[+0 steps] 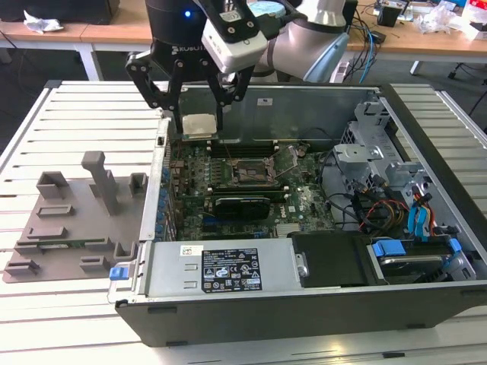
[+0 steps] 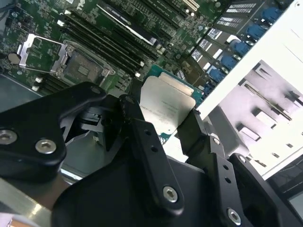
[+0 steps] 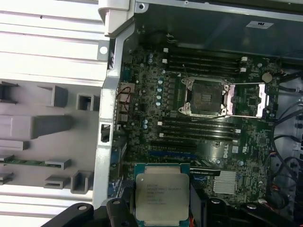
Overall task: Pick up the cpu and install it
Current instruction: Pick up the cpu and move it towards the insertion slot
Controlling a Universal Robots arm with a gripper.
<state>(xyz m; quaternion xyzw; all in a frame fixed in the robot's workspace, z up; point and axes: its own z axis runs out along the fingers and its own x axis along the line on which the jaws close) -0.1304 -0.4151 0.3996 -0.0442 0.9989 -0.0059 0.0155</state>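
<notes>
The cpu (image 1: 199, 124), a small square chip with a pale metal top, is held between my gripper's (image 1: 200, 126) black fingers above the far-left part of the open computer case (image 1: 304, 312). In both wrist views the gripper (image 2: 163, 117) (image 3: 161, 204) is shut on the cpu's (image 2: 168, 105) (image 3: 161, 195) two opposite edges. The open cpu socket (image 1: 251, 172) (image 2: 81, 69) (image 3: 205, 97) lies on the green motherboard, lower and toward the exterior view's right of the chip. Its metal lid (image 1: 288, 158) (image 3: 248, 100) is flipped open beside it.
Memory slots (image 3: 203, 59) flank the socket. A black card (image 1: 240, 205) lies in front of it. A labelled metal box (image 1: 228, 270) fills the case's near side, and drive cages and cables (image 1: 380, 190) the right. A grey fixture plate (image 1: 68, 220) lies left of the case.
</notes>
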